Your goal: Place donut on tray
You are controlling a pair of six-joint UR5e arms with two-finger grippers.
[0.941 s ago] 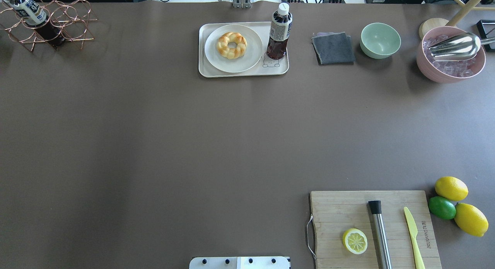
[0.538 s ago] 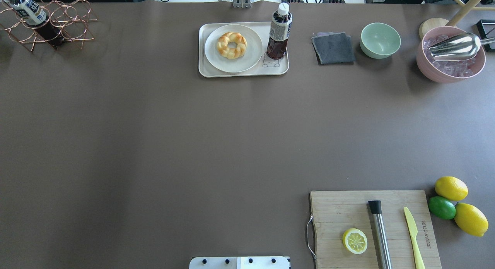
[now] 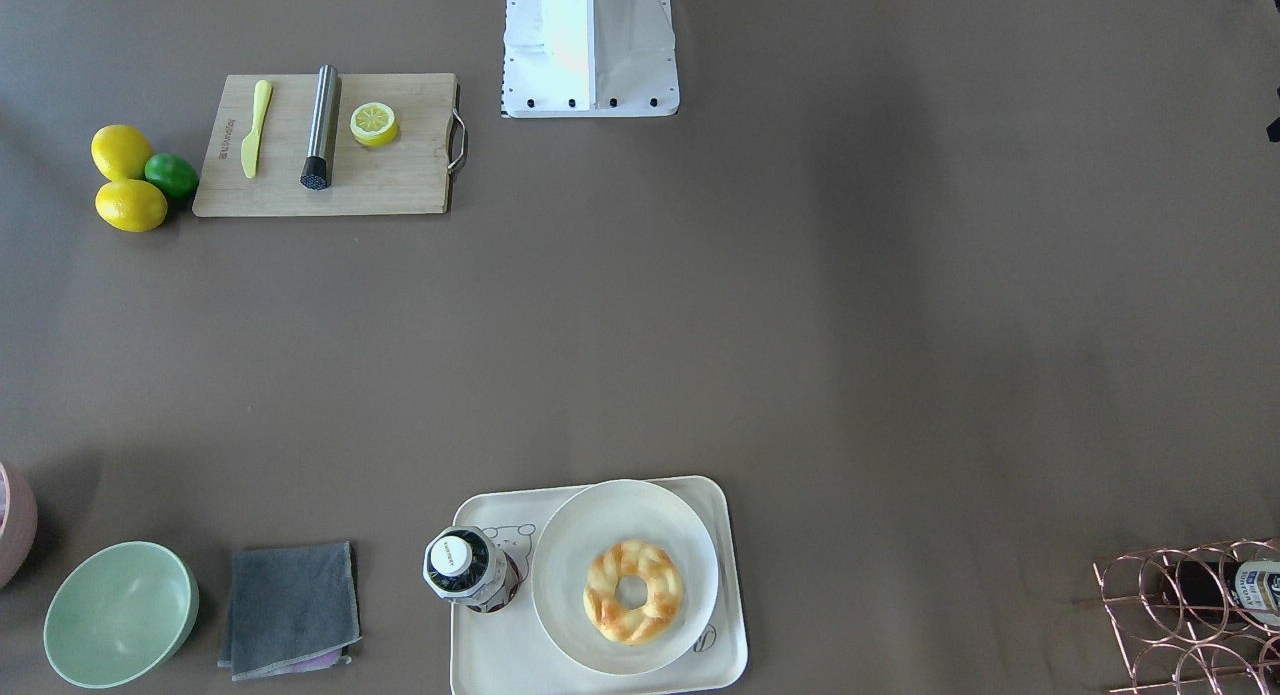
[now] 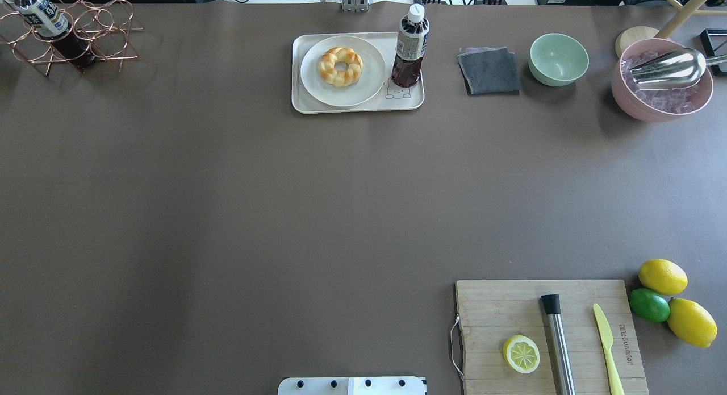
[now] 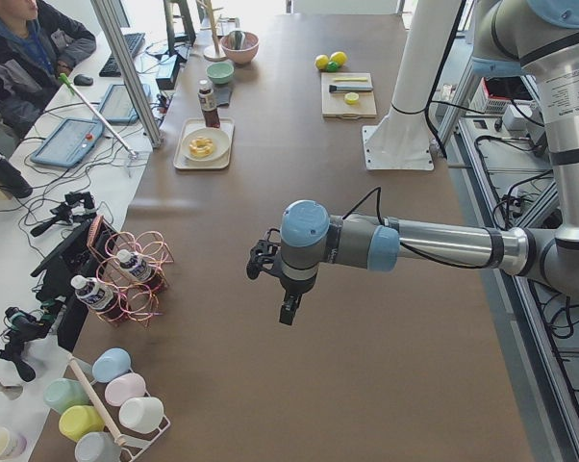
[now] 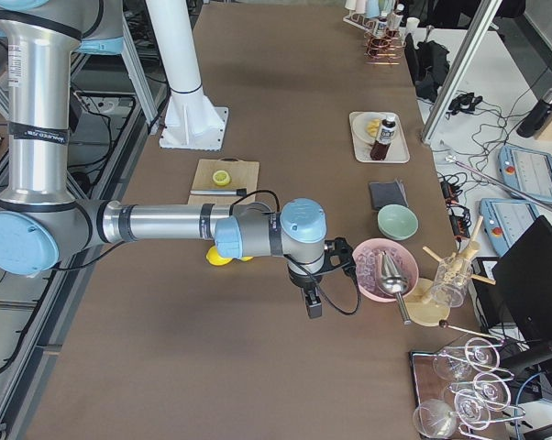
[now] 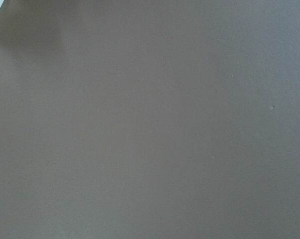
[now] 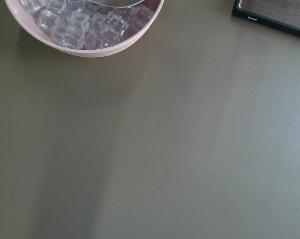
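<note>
The donut lies flat on a round white plate, and the plate sits on the tray at the upper middle of the overhead view. A dark drink bottle stands upright on the tray's right end, just beside the plate. The front-facing view shows the same group at its bottom edge, mirrored: there the bottle is left of the donut, and the tray's cartoon print peeks out beside the bottle's base.

Only the 2 side views show the arms. In the exterior left view, the left gripper hangs pointing down over bare table in the middle of the frame, well apart from the tray in the upper left. In the exterior right view, the right gripper hangs just left of the pink bowl in the middle right, with the tray far off near the top. At that size I cannot tell whether either gripper's jaws are open or closed, and nothing is seen held in them.

The left wrist view shows only brown table surface. The right wrist view catches the pink bowl's rim and clear ice cubes along its top edge.

In the overhead view's lower right, a wooden cutting board carries a lemon half.
</note>
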